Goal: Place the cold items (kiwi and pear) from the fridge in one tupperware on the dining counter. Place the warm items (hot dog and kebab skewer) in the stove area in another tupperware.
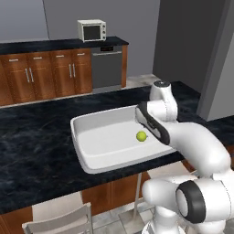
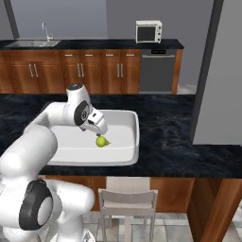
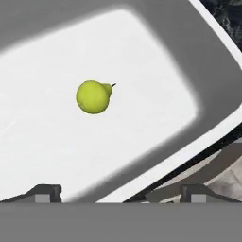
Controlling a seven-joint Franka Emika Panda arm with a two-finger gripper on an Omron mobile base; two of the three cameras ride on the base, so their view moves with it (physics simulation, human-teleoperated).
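In the hand view the pear [image 3: 94, 97] lies loose on the tupperware [image 3: 208, 90] floor, at about ten o'clock of centre. The gripper [image 3: 120, 194], at six o'clock above it, has its jaws spread wide and empty. Probably the release is complete; lift straight up, avoiding the near rim and the dining counter [image 3: 227, 14].

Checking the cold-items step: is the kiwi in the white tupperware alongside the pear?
No: the pear lies alone on the floor of the white tupperware, with nothing else inside it.
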